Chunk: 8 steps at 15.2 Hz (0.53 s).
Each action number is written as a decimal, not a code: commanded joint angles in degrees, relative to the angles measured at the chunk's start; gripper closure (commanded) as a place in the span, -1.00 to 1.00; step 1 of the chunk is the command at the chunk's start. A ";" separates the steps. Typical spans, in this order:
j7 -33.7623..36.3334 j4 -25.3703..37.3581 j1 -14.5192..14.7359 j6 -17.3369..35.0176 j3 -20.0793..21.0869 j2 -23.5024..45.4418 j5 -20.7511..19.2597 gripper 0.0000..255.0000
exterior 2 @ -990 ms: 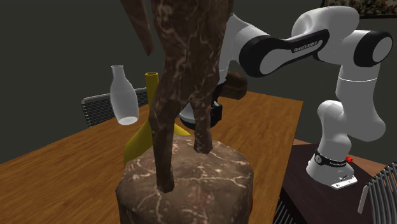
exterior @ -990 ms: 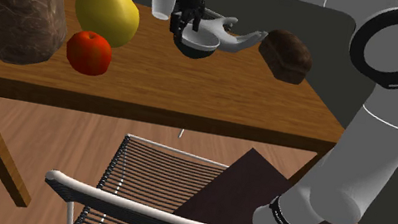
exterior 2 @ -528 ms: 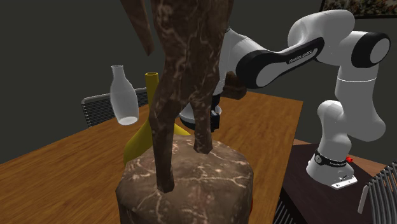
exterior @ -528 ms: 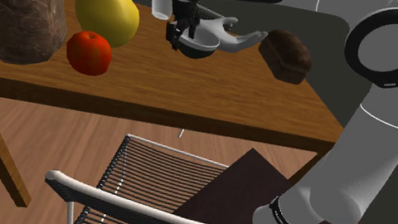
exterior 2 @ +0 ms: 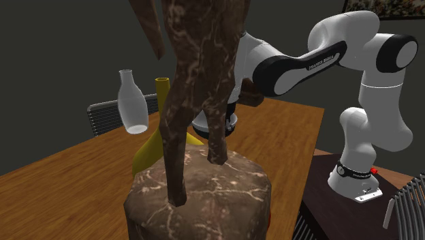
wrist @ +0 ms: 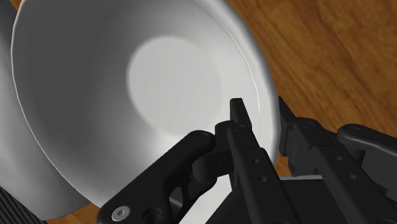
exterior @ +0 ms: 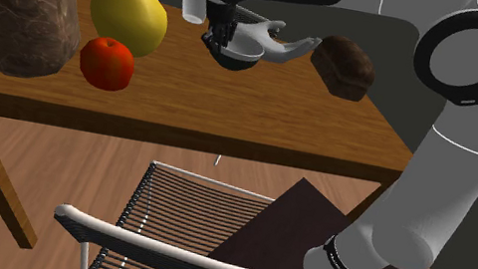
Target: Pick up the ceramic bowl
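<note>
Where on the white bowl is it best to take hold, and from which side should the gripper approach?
Take the white bowl by its thin rim, coming from above, one finger inside and one outside. The bowl opens upward and its round body looks too wide to span, so the rim is probably the only part that fits. The gripper clasps the rim this way.

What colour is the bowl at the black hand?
White, shaded grey; the bowl shows best in the wrist view, with the hand at its rim.
</note>
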 commanded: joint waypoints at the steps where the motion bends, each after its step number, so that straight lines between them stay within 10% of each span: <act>1: 0.01 -0.02 -0.01 -0.01 -0.01 0.01 0.00 1.00; 8: -0.80 3.04 0.13 -2.91 0.05 0.08 0.15 1.00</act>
